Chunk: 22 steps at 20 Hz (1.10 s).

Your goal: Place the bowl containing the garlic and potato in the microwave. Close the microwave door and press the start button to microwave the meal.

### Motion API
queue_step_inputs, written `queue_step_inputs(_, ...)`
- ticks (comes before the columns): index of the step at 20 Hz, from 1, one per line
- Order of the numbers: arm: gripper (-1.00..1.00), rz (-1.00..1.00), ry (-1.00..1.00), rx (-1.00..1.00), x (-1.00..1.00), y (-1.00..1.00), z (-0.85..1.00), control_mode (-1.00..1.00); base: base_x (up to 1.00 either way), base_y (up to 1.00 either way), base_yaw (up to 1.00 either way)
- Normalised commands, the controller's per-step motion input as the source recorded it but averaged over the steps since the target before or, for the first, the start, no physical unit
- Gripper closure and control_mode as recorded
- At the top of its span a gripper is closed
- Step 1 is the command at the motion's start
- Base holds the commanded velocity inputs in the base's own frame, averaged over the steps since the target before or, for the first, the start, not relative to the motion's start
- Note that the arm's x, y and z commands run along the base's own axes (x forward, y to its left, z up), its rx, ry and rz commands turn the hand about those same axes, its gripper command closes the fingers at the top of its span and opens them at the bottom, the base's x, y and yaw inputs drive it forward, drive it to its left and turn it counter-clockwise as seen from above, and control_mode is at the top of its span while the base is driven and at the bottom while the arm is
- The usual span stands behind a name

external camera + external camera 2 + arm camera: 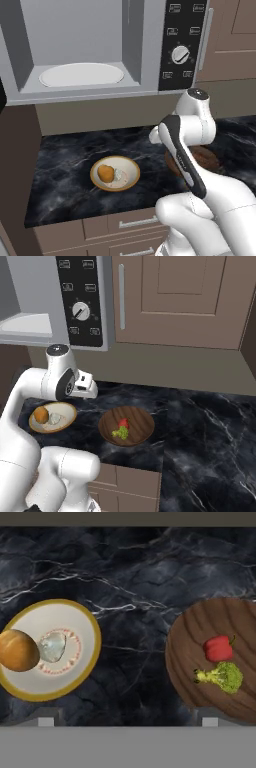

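Tan bowl point(47, 649) holding potato point(18, 650) and garlic point(52, 647) on counter, hand point(127, 722) wide open, empty, above.

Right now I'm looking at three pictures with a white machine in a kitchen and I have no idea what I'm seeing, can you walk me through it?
It is a computer-rendered kitchen. The white machine is a robot arm on a driving base. Two pictures come from cameras behind it, left and right. The third looks down from its hand; the gripper holds nothing, and its two tips sit wide apart. On the black marble counter stand two dishes, apart. The tan bowl holds an orange-brown potato touching a pale garlic. The dark wooden bowl holds a red pepper and broccoli. Above is the open microwave with its white turntable and dial.
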Motion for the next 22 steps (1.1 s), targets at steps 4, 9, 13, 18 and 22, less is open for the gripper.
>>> queue_step_inputs(4, -1.0, -0.07, -0.07, 0.0, -0.08, 0.19, -0.54, -1.0, 0.0, 0.0, 0.0)
queue_step_inputs(9, -1.0, -0.1, -0.04, 0.0, -0.11, 0.31, -0.54, -1.0, 0.0, 0.0, 0.0)
queue_step_inputs(13, -1.0, -0.12, -0.02, 0.0, -0.12, 0.33, -0.48, -1.0, 0.0, 0.0, 0.0)
queue_step_inputs(18, -1.0, -0.13, -0.01, 0.05, -0.06, 0.21, -0.25, -1.0, 0.0, 0.0, 0.0)
queue_step_inputs(22, -1.0, -0.1, 0.01, 0.07, 0.0, 0.13, -0.07, -1.0, 0.0, 0.0, 0.0)
